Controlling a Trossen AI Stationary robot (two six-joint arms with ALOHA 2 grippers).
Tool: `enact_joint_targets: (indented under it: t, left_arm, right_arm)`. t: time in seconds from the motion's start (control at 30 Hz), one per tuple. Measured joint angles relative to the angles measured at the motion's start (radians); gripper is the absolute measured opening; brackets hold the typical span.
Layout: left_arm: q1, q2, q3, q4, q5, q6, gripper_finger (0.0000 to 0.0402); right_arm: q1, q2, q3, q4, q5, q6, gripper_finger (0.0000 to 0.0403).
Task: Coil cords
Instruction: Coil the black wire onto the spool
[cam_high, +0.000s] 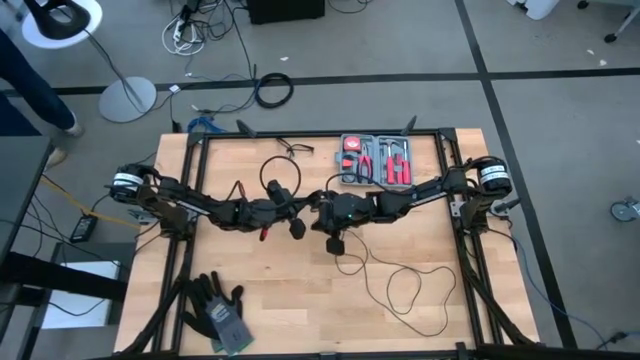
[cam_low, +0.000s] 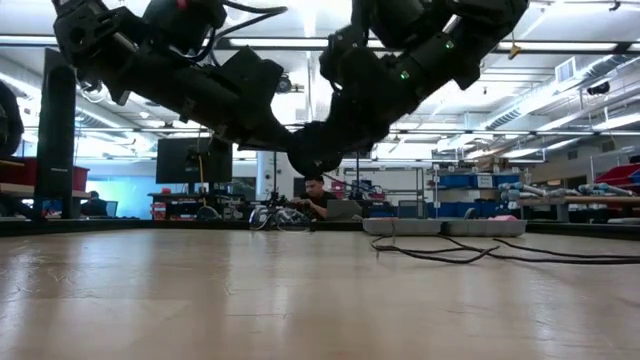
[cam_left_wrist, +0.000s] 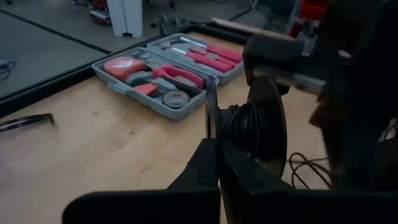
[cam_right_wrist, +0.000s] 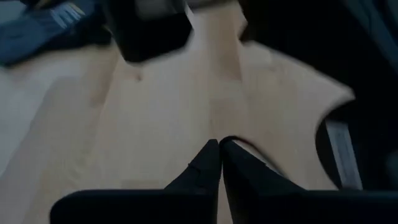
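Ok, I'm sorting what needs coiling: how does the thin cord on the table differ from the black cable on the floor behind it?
The thin cord sprawls in loose loops; the floor cable is wound in a tight ring. The thin cord lies on the wooden table; the floor cable lies beyond its far edge. Both are black.

A grey tool case (cam_high: 376, 160) lies open near the table's (cam_high: 290, 310) far edge, right of centre, holding red-handled tools. A pair of dark gloves (cam_high: 218, 312) lies near the near left corner. A pair of black-framed glasses lies near the far edge.
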Motion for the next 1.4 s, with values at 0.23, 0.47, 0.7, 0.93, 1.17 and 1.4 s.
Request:
enact_joint_targets:
  t: [0.23,0.47,0.7,0.93,1.17,1.4]
  left_arm:
    - [0.0,0.0,-0.143,0.298,0.012,-0.021,0.0]
    - [0.0,0.0,-0.281,0.52,0.061,-0.026,0.0]
    - [0.0,0.0,-0.31,0.649,0.083,0.029,0.0]
    - [0.0,0.0,-0.312,0.663,0.08,0.035,0.0]
    - [0.0,0.0,-0.31,0.665,0.081,0.057,0.0]
    - [0.0,0.0,-0.31,0.695,0.081,0.106,0.0001]
  right_arm:
    - [0.022,-0.036,-0.096,0.031,0.079,0.04,0.0027]
    - [0.059,-0.151,-0.279,0.267,0.221,0.05,0.0011]
    - [0.076,-0.149,-0.493,0.662,0.308,0.144,0.0003]
    - [0.076,-0.131,-0.555,0.722,0.311,0.289,0.0012]
    - [0.076,-0.13,-0.555,0.723,0.308,0.302,0.0011]
    - [0.082,-0.13,-0.555,0.725,0.307,0.303,0.0003]
